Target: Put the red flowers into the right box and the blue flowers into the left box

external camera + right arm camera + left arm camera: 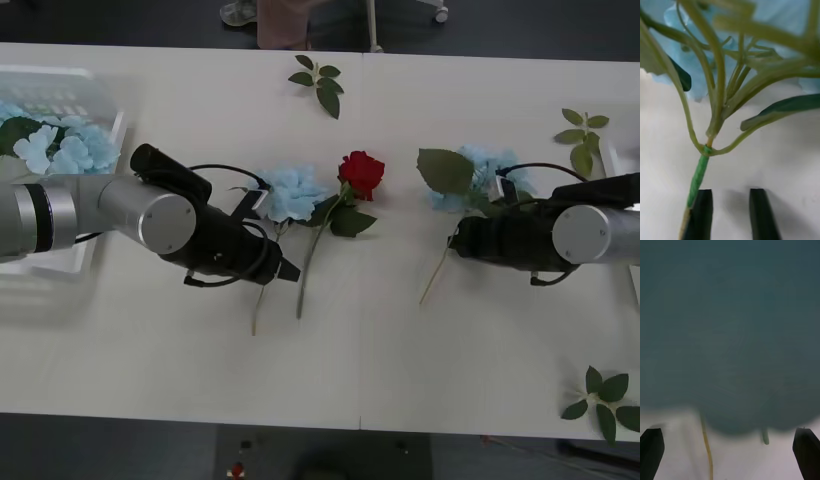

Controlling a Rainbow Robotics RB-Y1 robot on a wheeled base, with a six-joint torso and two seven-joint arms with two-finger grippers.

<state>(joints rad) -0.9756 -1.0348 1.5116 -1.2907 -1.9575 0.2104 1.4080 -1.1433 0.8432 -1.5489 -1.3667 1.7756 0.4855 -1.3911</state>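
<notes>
The blue flowers are fluffy pale clusters with big green leaves and thin stems: one [293, 193] lies mid-tabletop just beside the single red flower [361, 172], a compact dark-red rose; another [478, 175] lies toward the tabletop's right edge; more [60, 146] rest in the left box [100, 100], slotted and translucent, at the far left corner. The right gripper [730, 213] is low over the right blue flower, its jaws narrowly parted, the stem [698, 176] against one finger, not clamped. The left gripper [730, 450] sits at the middle blue flower, jaws wide, straddling its stem [707, 450].
</notes>
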